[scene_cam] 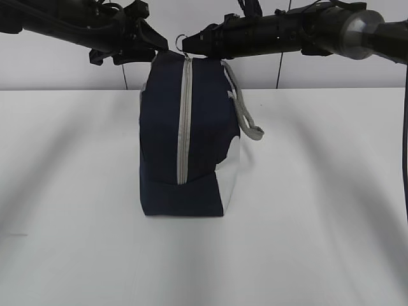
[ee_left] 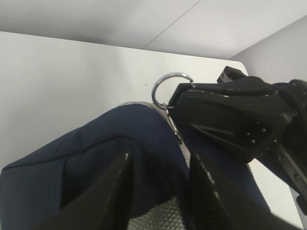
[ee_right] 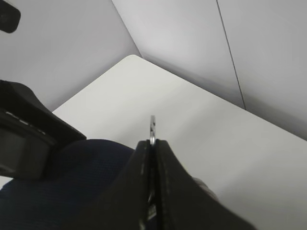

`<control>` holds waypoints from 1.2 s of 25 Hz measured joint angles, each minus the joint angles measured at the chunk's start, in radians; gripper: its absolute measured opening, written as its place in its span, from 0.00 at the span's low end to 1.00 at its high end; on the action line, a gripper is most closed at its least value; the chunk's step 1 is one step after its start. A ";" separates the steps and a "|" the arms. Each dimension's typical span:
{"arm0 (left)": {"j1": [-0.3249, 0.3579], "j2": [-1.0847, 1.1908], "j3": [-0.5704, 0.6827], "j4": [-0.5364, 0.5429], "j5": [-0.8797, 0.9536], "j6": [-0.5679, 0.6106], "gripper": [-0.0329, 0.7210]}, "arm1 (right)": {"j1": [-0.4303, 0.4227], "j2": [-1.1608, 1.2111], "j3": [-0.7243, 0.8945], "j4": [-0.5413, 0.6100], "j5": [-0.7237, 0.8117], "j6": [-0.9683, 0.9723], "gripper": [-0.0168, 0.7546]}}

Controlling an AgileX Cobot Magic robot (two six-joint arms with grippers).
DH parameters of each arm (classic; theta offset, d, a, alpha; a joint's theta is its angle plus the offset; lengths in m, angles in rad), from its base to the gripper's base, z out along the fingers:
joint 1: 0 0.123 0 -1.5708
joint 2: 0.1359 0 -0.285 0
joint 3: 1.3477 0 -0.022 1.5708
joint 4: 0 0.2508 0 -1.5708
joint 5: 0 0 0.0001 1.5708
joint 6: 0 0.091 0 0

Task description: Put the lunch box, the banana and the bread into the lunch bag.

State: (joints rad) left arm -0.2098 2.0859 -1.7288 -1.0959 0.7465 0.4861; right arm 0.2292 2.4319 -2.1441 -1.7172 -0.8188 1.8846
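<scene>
- Navy bag (scene_cam: 185, 137) upright mid-table (scene_cam: 319, 210), zipped; grey zipper strip vertical down its face, white panel at 4 o'clock, grey handle (scene_cam: 245, 111) drooping at 2 o'clock.
- Right gripper (ee_right: 152, 158) pinched tight on ring pull (ee_left: 169, 88) at 12 o'clock.
- Left gripper (ee_left: 158, 191) at bag top, fingers part open.

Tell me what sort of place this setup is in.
Probably a lab or test bench rather than a home. A bare white table stands against plain pale panelled walls, with only a navy-blue fabric lunch bag with grey zipper trim on it and two black robot arms above.
</scene>
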 joint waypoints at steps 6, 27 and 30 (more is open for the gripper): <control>0.000 0.000 0.000 -0.014 0.003 0.003 0.43 | 0.000 0.000 0.000 -0.008 -0.001 0.006 0.03; -0.011 0.008 0.000 -0.019 -0.004 0.009 0.43 | 0.000 0.000 -0.001 -0.037 -0.003 0.025 0.03; -0.011 0.008 0.000 -0.014 -0.007 0.009 0.43 | 0.000 0.000 -0.001 -0.037 -0.003 0.025 0.03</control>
State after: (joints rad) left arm -0.2209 2.0935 -1.7288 -1.1096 0.7399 0.4948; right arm 0.2292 2.4319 -2.1453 -1.7538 -0.8217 1.9098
